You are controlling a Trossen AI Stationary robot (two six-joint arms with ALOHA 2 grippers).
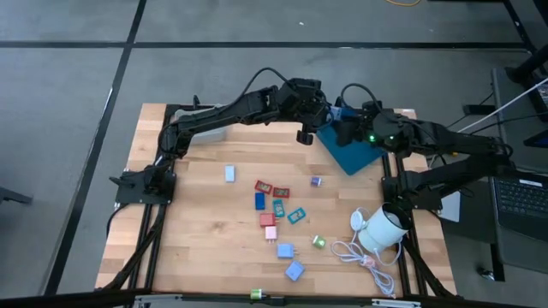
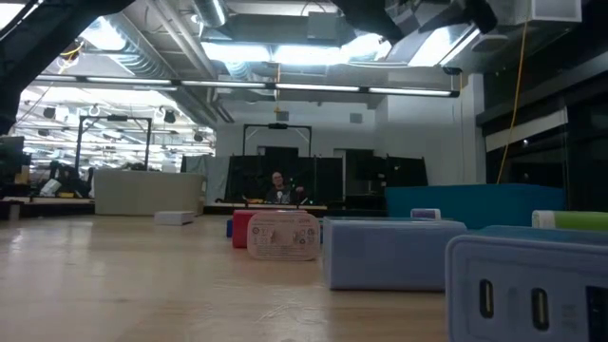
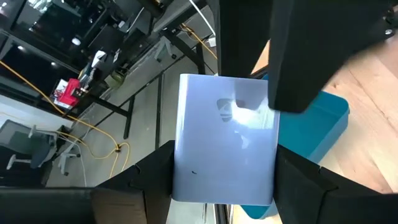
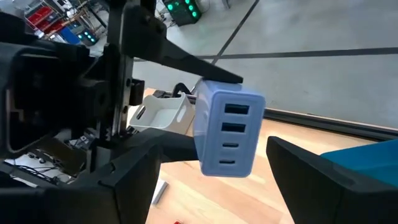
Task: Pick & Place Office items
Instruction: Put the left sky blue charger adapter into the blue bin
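Light blue charger block (image 3: 225,140) clamped between left hand (image 3: 224,180) fingers, right hand (image 4: 205,186) open nearby.

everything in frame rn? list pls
held block: 1, light blue, in left claw, over the table's far edge
light blue pieces: 3, on table
red pieces: 3, table centre
teal pieces: 2, centre
dark blue piece: 1, centre
pink piece: 1, centre
green piece: 1, near cable
purple piece: 1, near blue tray
blue tray: 1, far right
pale tray: 1, far left, under left arm
round object: 1, white, right, with coiled cable
person: 1, room behind
left claw: shut on held block
right claw: open, fingers either side of held block
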